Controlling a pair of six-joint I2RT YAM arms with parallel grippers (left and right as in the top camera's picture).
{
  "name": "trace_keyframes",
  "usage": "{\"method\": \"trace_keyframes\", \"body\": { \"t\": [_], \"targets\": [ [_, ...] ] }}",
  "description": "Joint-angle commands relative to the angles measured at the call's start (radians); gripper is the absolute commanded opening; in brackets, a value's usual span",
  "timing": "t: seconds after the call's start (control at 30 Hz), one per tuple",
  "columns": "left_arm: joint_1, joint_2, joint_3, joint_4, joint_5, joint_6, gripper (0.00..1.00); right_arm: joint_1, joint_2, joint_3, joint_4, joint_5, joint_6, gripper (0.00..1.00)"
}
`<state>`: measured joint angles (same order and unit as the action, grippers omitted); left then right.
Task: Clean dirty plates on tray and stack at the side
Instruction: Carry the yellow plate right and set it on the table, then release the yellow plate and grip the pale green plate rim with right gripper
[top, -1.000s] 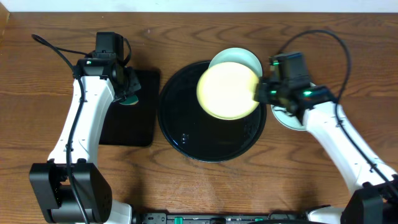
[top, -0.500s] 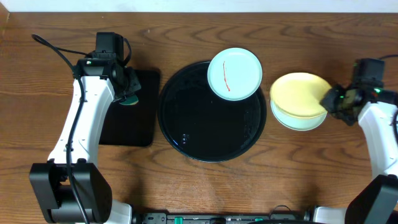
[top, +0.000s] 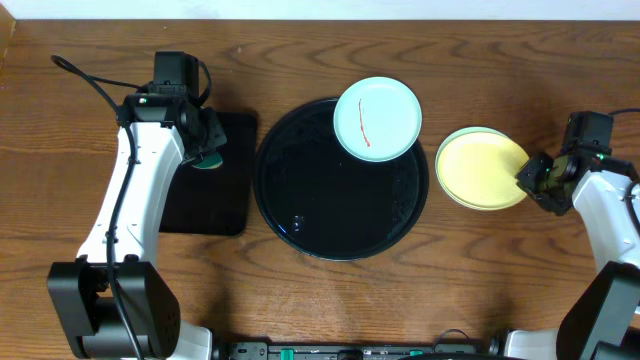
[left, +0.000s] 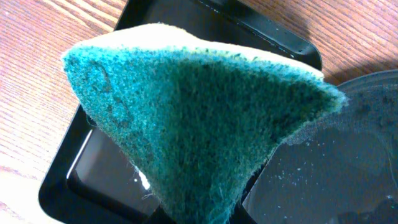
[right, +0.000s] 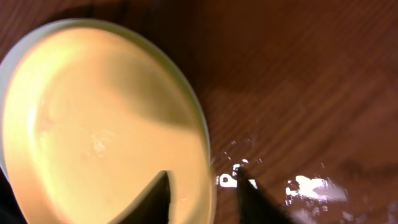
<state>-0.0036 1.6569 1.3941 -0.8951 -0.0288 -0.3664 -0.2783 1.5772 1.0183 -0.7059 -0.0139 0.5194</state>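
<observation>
Yellow plate (top: 482, 168) has dropped flat, face up, right of the tray (top: 320, 215); my right gripper (top: 530, 180) stands parted astride its rim, gripping nothing; my left gripper (top: 206, 150) clamps a sponge (left: 199, 130) left of the tray

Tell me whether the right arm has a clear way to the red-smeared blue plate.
Probably yes. The right hand is at the rim of the yellow plate; between it and the blue plate lie only that low plate and bare tabletop, nothing tall.
</observation>
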Motion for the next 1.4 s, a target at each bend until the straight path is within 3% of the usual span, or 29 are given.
{"method": "trace_keyframes", "body": {
  "t": [0.0, 0.07, 0.27, 0.37, 0.57, 0.73, 0.83, 1.03, 1.2, 1.37],
  "targets": [
    [0.002, 0.004, 0.014, -0.005, -0.004, -0.003, 0.08, 0.004, 0.02, -0.005, 0.06, -0.153, -0.124, 0.48],
    [0.002, 0.004, 0.014, -0.005, -0.004, -0.003, 0.08, 0.013, 0.02, 0.008, 0.091, -0.261, -0.193, 0.56],
    [0.002, 0.004, 0.014, -0.003, 0.016, -0.014, 0.07, 0.085, 0.02, 0.097, 0.095, -0.335, -0.203, 0.52],
    [0.002, 0.004, 0.014, 0.004, 0.05, -0.014, 0.07, 0.151, 0.02, 0.121, 0.116, -0.325, -0.203, 0.47],
    [-0.022, 0.004, 0.013, 0.025, 0.09, -0.013, 0.07, 0.332, 0.049, 0.144, 0.171, -0.191, -0.191, 0.48],
    [-0.068, 0.004, 0.011, 0.056, 0.09, -0.013, 0.08, 0.411, 0.136, 0.288, 0.079, -0.132, -0.192, 0.45],
    [-0.1, 0.004, 0.01, 0.075, 0.089, -0.013, 0.08, 0.444, 0.22, 0.393, 0.003, -0.121, -0.195, 0.4],
    [-0.138, 0.004, 0.007, 0.085, 0.089, -0.013, 0.07, 0.5, 0.35, 0.454, -0.036, -0.121, -0.1, 0.16],
    [-0.139, 0.005, -0.011, 0.087, 0.089, -0.013, 0.07, 0.545, 0.427, 0.454, -0.039, -0.103, -0.043, 0.13],
    [-0.139, 0.006, -0.021, 0.089, 0.089, -0.013, 0.07, 0.587, 0.491, 0.454, -0.039, -0.08, -0.036, 0.16]
  ]
}}
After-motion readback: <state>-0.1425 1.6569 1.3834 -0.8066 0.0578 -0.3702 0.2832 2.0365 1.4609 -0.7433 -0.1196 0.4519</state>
